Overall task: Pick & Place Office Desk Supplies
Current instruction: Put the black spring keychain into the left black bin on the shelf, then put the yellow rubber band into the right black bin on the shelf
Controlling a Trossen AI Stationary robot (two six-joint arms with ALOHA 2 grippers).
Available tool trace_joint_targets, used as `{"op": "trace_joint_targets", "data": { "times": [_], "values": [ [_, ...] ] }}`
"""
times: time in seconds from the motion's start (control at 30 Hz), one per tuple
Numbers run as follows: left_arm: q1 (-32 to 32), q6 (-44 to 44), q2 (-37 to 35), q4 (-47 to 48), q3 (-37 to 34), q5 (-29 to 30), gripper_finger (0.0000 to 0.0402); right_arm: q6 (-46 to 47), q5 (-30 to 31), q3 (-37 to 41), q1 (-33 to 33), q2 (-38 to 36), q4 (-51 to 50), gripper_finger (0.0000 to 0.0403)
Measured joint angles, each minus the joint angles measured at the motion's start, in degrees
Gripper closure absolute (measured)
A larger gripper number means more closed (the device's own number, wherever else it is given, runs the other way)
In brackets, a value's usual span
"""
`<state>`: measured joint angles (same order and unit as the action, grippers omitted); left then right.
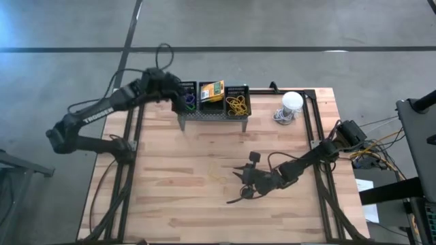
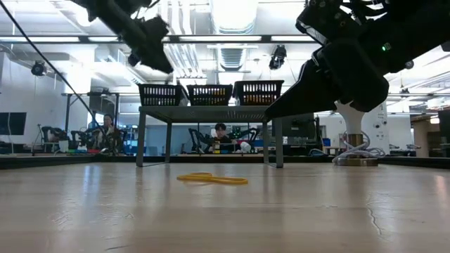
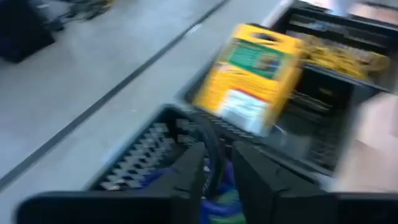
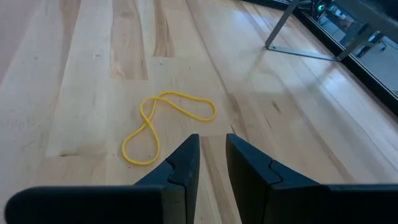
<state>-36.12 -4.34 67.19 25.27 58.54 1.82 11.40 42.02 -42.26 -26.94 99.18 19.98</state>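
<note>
Three black mesh baskets stand in a row on the grey stand [image 1: 212, 116]. The left basket [image 1: 188, 94] holds purple, blue and green loops [image 3: 219, 204], the middle one the yellow-green crayon boxes [image 1: 211, 90] [image 3: 255, 74], the right one yellow bands [image 1: 238, 103]. My left gripper [image 1: 182, 101] [image 3: 217, 152] hovers over the left basket, slightly open. One yellow band [image 4: 168, 118] [image 2: 211, 179] lies flat on the table. My right gripper [image 1: 240, 185] [image 4: 211, 140] hangs low just short of it, its fingers nearly together with nothing between them. My left gripper comes from above, slanting down toward the left basket. This view is blurred, so I cannot tell whether anything reaches between its two fingers, or how far back.
A white dome-shaped object [image 1: 291, 102] sits near the table's far right corner, with a cable beside it. Dark rails run along the left and right sides of the wooden table [image 1: 177, 197]. People sit in the room beyond the far edge.
</note>
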Motion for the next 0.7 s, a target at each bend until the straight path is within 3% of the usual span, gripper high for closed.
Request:
{"op": "trace_joint_targets", "data": {
  "times": [0.17,0.33,0.5,0.63,0.7],
  "values": [
    [-6.38,3.77,0.51,0.72,0.00,-0.19,0.0243,0.42,0.00,0.00,0.00,0.00,0.08,0.0327],
    [-3.57,4.50,-0.88,3.04,-0.54,-3.16,0.0212,0.61,-0.22,0.02,0.22,0.57,1.87,0.0332],
    [9.49,4.55,-2.63,-0.57,-6.35,-5.26,0.0214,-0.95,-8.52,-0.01,0.87,4.58,9.66,0.0324],
    [25.49,5.79,-2.56,-9.53,-14.81,-3.90,0.0221,0.42,-14.16,-2.62,2.37,9.07,11.27,0.0304],
    [34.70,7.05,-2.20,-16.40,-19.67,-0.53,0.0224,1.71,-15.33,-5.34,3.04,10.53,9.03,0.0289]
  ]
}}
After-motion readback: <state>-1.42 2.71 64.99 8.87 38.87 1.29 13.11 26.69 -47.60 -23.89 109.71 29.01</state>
